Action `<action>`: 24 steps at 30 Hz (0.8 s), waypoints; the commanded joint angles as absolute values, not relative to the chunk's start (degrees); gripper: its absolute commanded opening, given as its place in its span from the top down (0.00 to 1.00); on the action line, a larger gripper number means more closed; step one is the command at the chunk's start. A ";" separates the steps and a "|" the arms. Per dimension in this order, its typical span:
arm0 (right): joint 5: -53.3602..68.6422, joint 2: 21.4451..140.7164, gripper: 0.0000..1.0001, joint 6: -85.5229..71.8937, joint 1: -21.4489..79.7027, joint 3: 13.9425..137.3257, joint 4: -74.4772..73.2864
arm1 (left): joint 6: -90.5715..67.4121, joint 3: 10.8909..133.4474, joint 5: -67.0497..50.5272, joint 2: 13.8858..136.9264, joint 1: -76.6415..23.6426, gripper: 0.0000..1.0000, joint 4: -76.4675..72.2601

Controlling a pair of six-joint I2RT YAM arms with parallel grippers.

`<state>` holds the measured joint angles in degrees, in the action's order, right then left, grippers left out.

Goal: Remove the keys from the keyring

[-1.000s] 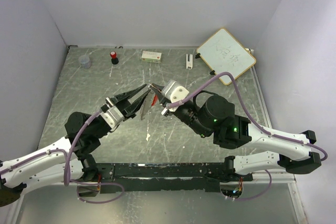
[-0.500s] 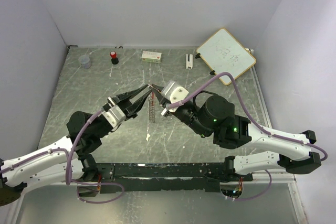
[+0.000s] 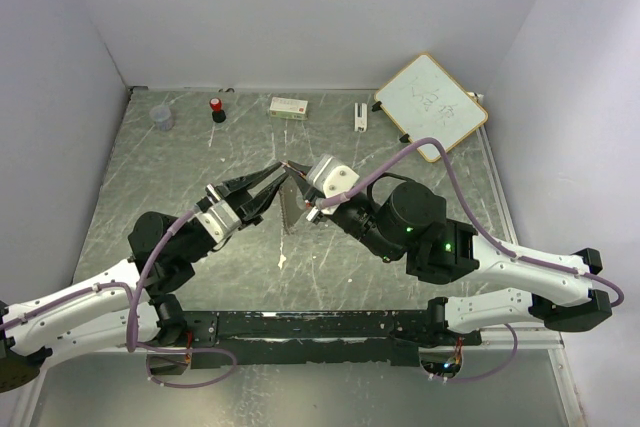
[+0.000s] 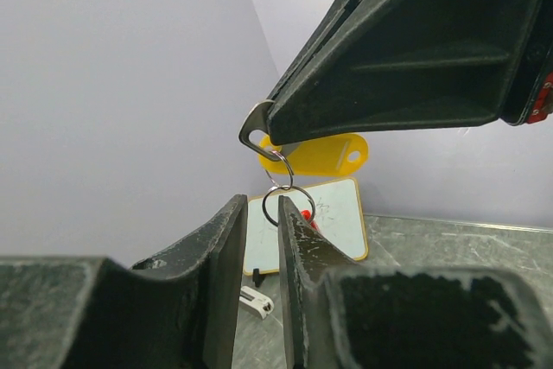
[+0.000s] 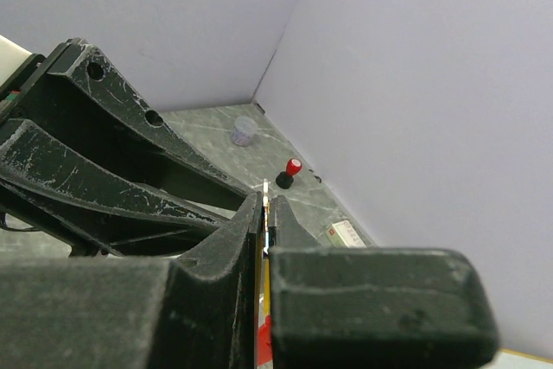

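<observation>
A: Where is the keyring (image 4: 251, 121)?
B: Up off the table (image 3: 180, 247), in mid-air where the two arms meet. Its silvery clasp sticks out from the tips of the right gripper (image 4: 273, 117), which is clamped tight on that end. Two small rings hang in a chain below the clasp.
A: And the yellow key (image 4: 321, 154)?
B: Just behind the clasp, tucked against the underside of the right gripper. The red key (image 4: 308, 219) shows only as a sliver beside the lower ring.
A: What about the left gripper (image 4: 262, 206)?
B: Its jaws stand a narrow gap apart, right under the rings. The lower ring overlaps the tip of one finger. I cannot tell whether it is hooked on that tip or lies behind it.
A: Anything else on the table?
B: A whiteboard (image 3: 432, 105) leans at the far right corner. Along the far edge are a red-capped bottle (image 3: 216, 108), a clear cup (image 3: 161, 117) and a small box (image 3: 289, 105), all well apart from the arms.
</observation>
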<state>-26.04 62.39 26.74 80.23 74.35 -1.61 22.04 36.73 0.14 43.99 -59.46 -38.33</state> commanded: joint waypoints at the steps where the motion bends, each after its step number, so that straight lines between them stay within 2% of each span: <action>1: -24.73 61.97 1.00 26.28 80.42 74.33 -0.15 | 21.53 37.35 -1.56 44.09 -59.28 0.68 -40.74; 15: -22.85 62.46 1.00 25.86 80.42 74.65 -1.10 | 21.23 38.28 -5.32 44.00 -59.24 0.68 -39.97; 24: -24.56 60.60 1.00 26.28 80.42 73.95 -0.43 | 21.92 38.90 -1.87 43.37 -59.24 0.87 -35.99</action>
